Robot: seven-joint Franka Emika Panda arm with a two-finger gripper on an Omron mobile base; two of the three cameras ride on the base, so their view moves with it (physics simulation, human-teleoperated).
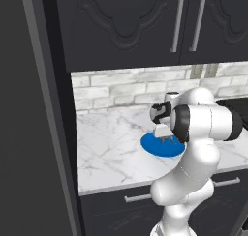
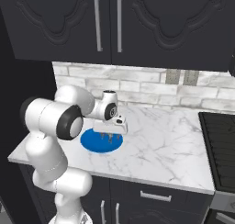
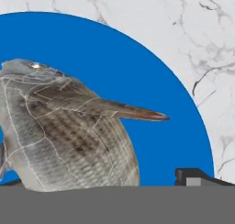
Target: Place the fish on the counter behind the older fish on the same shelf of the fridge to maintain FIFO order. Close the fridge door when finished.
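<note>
A: While the gripper [image 2: 109, 135] hangs low over the blue plate [image 2: 92, 145] on the counter [image 2: 165, 145], where's the fish?

B: On that plate. Hand view: silvery-grey fish [image 3: 69, 131] lying on the blue, very close under the camera, fin sticking out to one side. One dark finger tip [image 3: 193, 176] shows at the lower right, beside the fish and clear of it.

A: Jaws?

B: Spread wide, nothing between them that I'd call a grip. Fish looks to sit on the plate under its own weight.

A: So the pick isn't made.

B: My judgement: not yet. Arm is positioned for the grasp; closing on the fish is the step in hand.

A: And the fridge side?

B: Tall dark-grey panel [image 1: 29, 133] fills the left of the left base view. I can't tell whether that is the door or the fridge's side, nor see any shelf or the older fish from here.

A: Remaining, then?

B: Nearly all of it, by my reckoning. Grasp, lift, carry to the fridge, set the fish behind the golden-brown one on the same shelf, shut the door.
</note>
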